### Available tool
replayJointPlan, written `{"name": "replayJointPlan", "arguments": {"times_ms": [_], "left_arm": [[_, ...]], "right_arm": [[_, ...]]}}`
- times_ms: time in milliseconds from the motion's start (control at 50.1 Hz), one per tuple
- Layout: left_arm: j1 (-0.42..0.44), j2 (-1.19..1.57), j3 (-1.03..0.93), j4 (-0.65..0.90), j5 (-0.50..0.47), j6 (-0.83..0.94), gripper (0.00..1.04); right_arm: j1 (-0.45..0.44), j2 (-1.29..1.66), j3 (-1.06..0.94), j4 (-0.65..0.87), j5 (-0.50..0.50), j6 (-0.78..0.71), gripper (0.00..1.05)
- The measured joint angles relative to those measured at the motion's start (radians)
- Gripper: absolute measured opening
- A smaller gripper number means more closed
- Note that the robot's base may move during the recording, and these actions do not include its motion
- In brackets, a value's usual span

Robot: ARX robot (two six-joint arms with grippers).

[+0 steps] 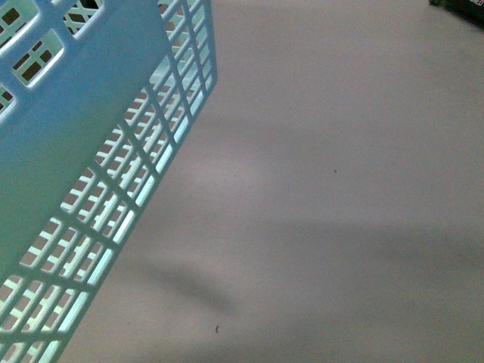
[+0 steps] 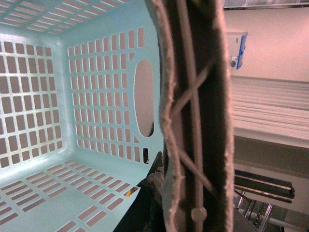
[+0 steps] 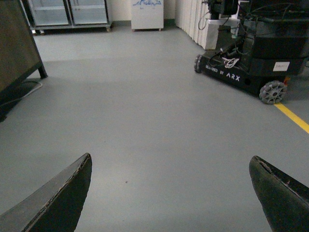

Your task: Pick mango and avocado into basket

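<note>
Basket [image 1: 68, 151]: probably light, stiff; lift by handle [image 2: 193, 121] | left gripper [image 2: 147, 208]: closure cannot be told | right gripper [image 3: 170, 158]: spread wide, empty

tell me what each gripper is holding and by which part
Left gripper seems to hold the basket by its brown handle, which crosses close to the left wrist camera; the basket hangs tilted. Right gripper is open, holding nothing.
</note>
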Motion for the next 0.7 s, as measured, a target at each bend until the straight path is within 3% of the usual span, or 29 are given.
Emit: {"name": "replayJointPlan", "arguments": {"times_ms": [699], "left_arm": [[0.000, 0.000, 0.000, 0.000, 0.000, 0.000, 0.05]], "right_arm": [[0.000, 0.000, 0.000, 0.000, -0.001, 0.000, 0.96]]}}
